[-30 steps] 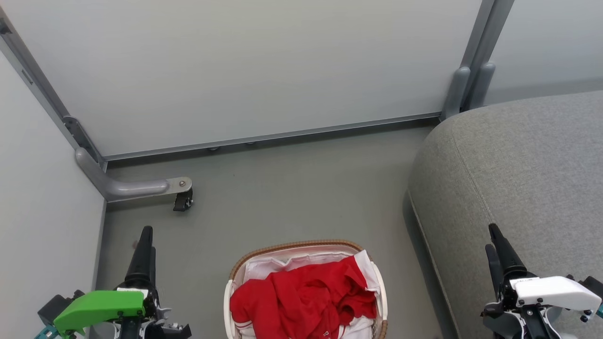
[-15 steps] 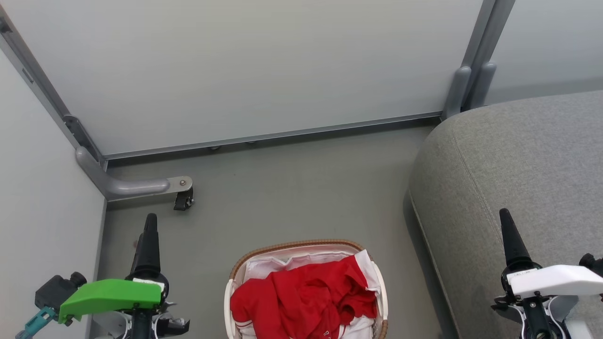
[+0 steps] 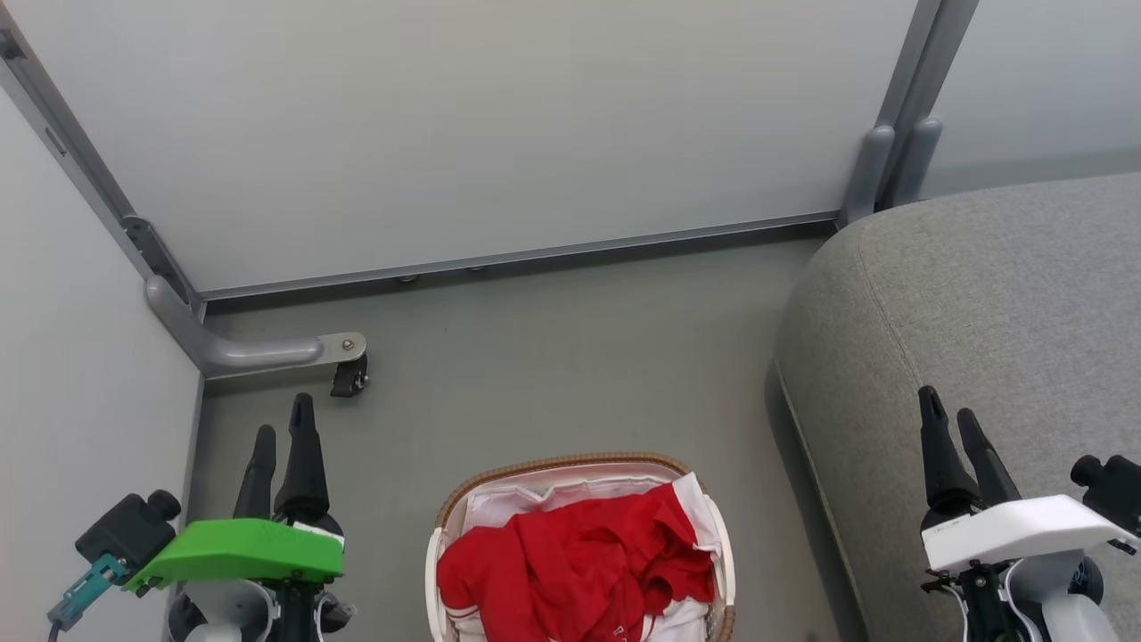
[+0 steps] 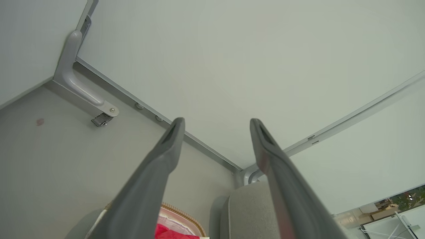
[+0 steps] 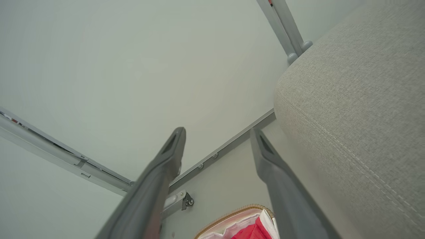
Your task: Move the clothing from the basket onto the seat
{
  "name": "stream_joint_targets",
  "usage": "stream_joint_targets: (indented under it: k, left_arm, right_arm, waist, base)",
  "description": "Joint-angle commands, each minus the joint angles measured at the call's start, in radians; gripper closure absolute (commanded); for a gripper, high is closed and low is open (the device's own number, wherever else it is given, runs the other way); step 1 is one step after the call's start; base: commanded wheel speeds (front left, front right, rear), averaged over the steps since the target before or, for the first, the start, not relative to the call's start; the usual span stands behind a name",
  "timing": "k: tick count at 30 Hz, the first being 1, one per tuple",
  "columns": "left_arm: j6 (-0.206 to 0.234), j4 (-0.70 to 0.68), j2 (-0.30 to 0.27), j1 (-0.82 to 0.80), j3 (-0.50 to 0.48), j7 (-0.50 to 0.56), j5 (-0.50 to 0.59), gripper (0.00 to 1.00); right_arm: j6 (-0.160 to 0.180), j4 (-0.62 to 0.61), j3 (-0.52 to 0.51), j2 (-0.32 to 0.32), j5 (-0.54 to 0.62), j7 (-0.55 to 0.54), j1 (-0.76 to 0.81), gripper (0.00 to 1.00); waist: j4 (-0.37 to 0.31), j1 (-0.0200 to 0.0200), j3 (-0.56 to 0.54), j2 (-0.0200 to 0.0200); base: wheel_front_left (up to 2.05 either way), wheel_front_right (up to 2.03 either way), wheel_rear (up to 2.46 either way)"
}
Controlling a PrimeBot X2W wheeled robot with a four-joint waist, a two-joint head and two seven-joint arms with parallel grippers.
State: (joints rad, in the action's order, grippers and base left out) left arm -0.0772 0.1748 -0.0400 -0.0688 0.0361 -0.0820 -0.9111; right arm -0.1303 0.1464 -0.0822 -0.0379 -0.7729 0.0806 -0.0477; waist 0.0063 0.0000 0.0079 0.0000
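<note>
Head view: bright red crumpled fabric clothing (image 3: 579, 562) lies in the oval cream-white perforated plastic basket (image 3: 553, 465), with the heap's long axis running left to right. The large grey upholstered seat (image 3: 980, 303) stands to the right. The left gripper (image 3: 283, 416) and right gripper (image 3: 947, 403) have their fingers parted, grasp nothing, and point away from the robot.

Red clothing (image 3: 579, 562) heaped in the basket (image 3: 570, 466) — grey seat (image 3: 980, 339) lies bare beside it.

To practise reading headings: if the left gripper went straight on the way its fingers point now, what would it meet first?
Probably the pale wall panel: in the left wrist view the left gripper aims at it, with nothing visible between. Depth is unclear.
</note>
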Motion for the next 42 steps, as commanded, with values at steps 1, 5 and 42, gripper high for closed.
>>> stream_joint_targets:
  k: [1,5,42]
  left_arm:
    - [0.005,-0.009,-0.007,-0.003,0.004,-0.01,0.045,0.0]
    - [0.007,-0.003,-0.008,0.009,0.01,-0.022,0.108,0.0]
    - [0.017,0.101,-0.011,0.029,0.065,-0.118,0.459,0.0]
  right_arm:
    - [0.0,-0.015,0.0,-0.007,0.041,0.011,0.003,0.0]
    - [0.0,-0.006,0.004,-0.008,0.104,0.023,0.007,0.0]
    - [0.0,0.027,0.047,-0.012,0.552,0.121,0.035,0.0]
  waist:
    - [0.001,0.0,0.0,0.0]
    - [0.002,0.0,0.0,0.0]
    - [0.015,0.0,0.002,0.0]
  base:
    - [0.0,0.0,0.0]
    - [0.0,0.0,0.0]
    - [0.0,0.0,0.0]
